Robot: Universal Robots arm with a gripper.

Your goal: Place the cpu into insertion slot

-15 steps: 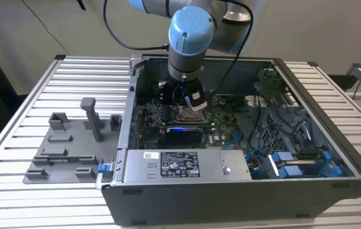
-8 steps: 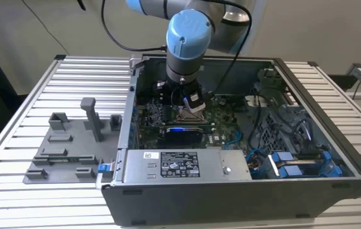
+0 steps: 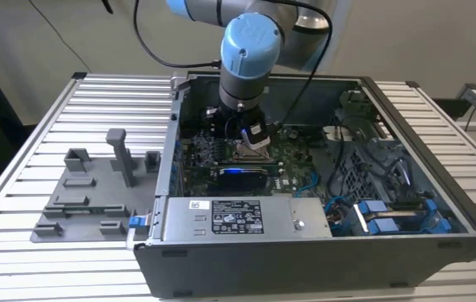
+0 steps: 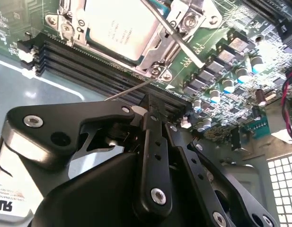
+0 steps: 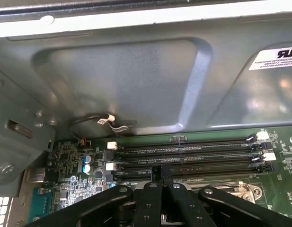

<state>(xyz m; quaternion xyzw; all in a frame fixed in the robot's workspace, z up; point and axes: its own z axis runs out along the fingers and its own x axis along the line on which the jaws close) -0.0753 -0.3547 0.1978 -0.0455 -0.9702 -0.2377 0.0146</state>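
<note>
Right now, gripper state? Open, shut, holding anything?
Gripper: fingers shut, holding nothing, just above the board. The cpu lies in the insertion slot, apart from the fingers.

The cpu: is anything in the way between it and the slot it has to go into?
Nothing visible. In the second wrist view the cpu lies inside the metal frame of the insertion slot, the wire lever crossing the frame's edge. The gripper is apart from it, by the long black strips.

In the second wrist view, the cpu (image 4: 118, 26) is cut off.
</note>
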